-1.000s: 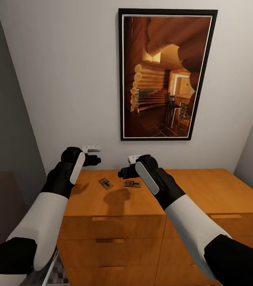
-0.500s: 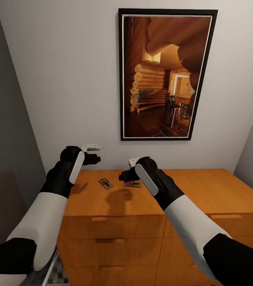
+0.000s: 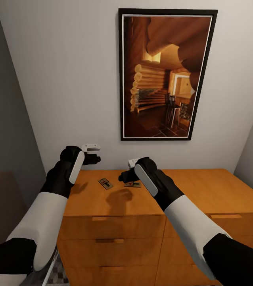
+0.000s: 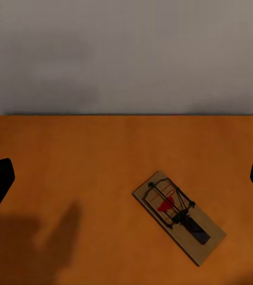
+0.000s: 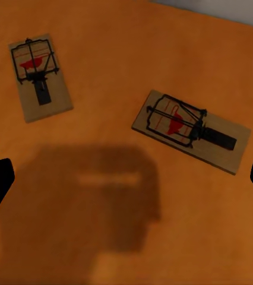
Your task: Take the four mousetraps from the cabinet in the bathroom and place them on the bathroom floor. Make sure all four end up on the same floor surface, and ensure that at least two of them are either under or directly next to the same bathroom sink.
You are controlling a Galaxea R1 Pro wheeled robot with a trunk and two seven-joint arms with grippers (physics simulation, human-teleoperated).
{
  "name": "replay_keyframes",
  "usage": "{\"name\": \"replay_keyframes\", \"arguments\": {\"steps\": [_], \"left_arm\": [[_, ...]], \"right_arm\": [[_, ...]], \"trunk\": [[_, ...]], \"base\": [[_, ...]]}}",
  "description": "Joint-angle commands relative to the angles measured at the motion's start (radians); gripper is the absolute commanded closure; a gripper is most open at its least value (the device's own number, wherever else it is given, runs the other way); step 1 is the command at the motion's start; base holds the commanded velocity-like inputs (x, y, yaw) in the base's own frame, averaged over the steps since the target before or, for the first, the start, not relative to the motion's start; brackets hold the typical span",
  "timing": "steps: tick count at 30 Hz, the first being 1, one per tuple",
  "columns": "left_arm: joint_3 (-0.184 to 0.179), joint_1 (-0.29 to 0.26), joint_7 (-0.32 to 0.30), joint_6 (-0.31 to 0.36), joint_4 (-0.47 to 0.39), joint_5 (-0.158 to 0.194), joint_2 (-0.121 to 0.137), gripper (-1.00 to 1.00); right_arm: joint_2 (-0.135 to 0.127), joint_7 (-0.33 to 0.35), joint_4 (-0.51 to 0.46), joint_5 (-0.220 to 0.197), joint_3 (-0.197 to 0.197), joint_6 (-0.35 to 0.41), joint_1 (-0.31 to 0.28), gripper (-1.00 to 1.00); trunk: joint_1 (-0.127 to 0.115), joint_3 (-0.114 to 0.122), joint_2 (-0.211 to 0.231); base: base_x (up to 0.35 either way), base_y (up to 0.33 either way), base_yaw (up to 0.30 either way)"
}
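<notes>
Lying below right gripper (image 5: 126,178): 2 mousetraps (image 5: 190,130).

Cabinet (image 3: 206,194): orange-brown wood, smooth satin top with faint grain, flat drawer fronts, slim wooden bar handles
Left mousetrap (image 3: 105,183): matt pale-brown wooden base, dark metal wire, small red patch
Right mousetrap (image 3: 133,184): same wood, wire and red patch
Wall (image 3: 63,79): matt, pale, smooth plaster look
Picture (image 3: 164,75): black frame, slightly glossy print
Left gripper (image 3: 91,153) and right gripper (image 3: 127,169): matt black casing, smooth white plastic-looking parts
</notes>
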Motion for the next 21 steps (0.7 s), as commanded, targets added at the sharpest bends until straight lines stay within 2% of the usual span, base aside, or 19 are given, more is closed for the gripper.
{"name": "replay_keyframes", "arguments": {"steps": [1,9,21], "left_arm": [[-0.001,-0.001,0.01,0.003,-0.001,0.011,0.0,-1.0],[-0.001,-0.001,0.01,0.003,0.0,0.011,0.0,-1.0],[-0.001,-0.001,0.01,0.003,0.0,0.011,0.0,-1.0]], "right_arm": [[0.0,-0.01,-0.001,-0.009,0.001,0.002,-0.001,-1.0],[0.0,-0.01,0.0,-0.01,0.001,0.002,-0.001,-1.0],[0.0,-0.01,0.0,-0.01,0.002,0.002,-0.001,-1.0]], "trunk": [[0.0,-0.001,-0.001],[0.0,-0.001,-0.001],[0.0,-0.001,-0.001]], "base": [[0.0,0.0,0.0],[0.0,0.0,0.087],[0.0,0.0,0.238]]}}
